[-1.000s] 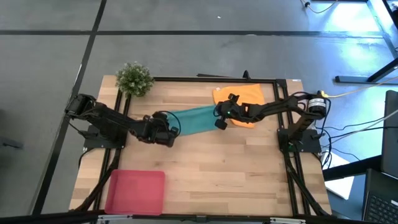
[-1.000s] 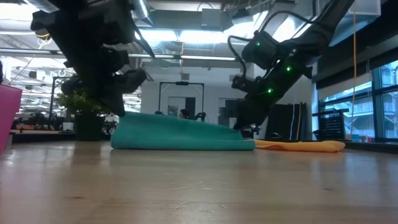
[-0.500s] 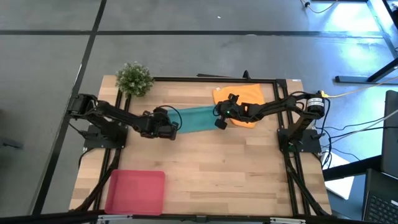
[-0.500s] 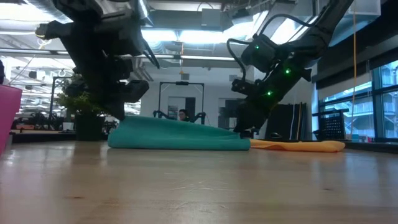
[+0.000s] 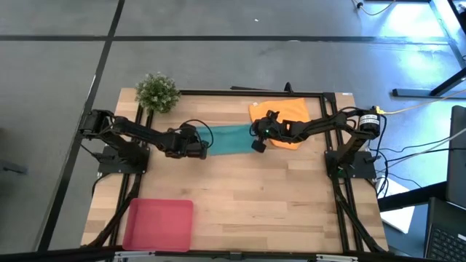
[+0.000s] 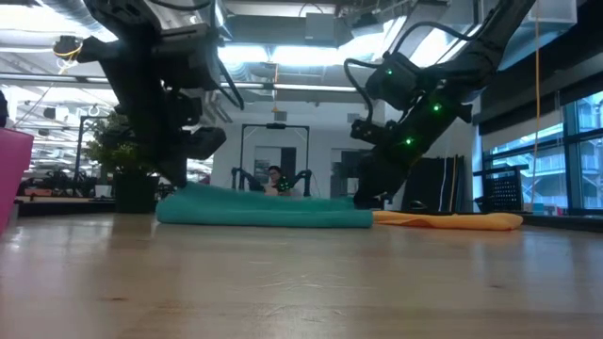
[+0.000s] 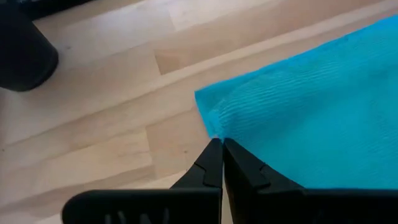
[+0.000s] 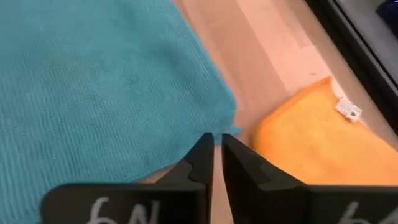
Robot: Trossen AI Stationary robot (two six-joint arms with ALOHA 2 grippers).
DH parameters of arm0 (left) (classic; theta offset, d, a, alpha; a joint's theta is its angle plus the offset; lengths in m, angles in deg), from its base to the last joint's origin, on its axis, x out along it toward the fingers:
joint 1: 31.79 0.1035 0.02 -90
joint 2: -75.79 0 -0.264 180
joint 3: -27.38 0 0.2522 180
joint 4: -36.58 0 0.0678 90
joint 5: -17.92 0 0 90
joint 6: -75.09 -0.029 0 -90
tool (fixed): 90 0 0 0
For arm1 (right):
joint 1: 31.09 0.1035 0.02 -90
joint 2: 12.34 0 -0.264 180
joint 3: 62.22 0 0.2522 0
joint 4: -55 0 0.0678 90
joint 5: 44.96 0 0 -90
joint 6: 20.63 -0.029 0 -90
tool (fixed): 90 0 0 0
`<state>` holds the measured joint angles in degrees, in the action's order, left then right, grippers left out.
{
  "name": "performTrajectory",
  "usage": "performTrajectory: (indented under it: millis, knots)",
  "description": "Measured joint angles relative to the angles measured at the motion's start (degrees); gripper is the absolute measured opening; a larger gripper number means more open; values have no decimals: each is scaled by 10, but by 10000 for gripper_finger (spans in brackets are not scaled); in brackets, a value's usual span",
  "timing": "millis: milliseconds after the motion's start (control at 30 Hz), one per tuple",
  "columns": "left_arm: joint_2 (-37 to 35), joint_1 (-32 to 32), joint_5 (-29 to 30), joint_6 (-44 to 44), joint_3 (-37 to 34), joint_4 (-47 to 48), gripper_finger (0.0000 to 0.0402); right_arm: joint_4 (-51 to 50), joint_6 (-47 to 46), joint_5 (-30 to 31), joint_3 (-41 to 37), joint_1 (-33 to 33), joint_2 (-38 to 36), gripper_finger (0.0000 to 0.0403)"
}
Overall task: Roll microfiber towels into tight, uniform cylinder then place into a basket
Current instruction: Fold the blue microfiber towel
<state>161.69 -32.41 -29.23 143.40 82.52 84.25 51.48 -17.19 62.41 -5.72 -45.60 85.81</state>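
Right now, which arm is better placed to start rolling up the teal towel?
Probably the left. Its tool is pinched shut on a corner of the teal towel at the free end. The right tool is opening at the other end, crowded against the orange towel, so it better serves as anchor.

Light: bright, even, from overhead ceiling fixtures
Glare: window at room's edge
Blur: wrist views soft near fingers

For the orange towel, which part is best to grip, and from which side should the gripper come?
Probably the free corner of the orange towel at the table's far edge, approached from above. It lies flat, and its near side is crowded by the teal towel and the right gripper.
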Motion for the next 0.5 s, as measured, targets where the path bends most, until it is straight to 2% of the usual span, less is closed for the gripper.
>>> performTrajectory:
  millis: [233, 500]
  knots:
    - [0, 15, -1, -30, 0, -3, 8, 3, 14, -4, 0, 0, 0, 72]
    - [0, 47, 5, -87, 0, -4, 67, 13, 16, -5, 0, 0, -1, 124]
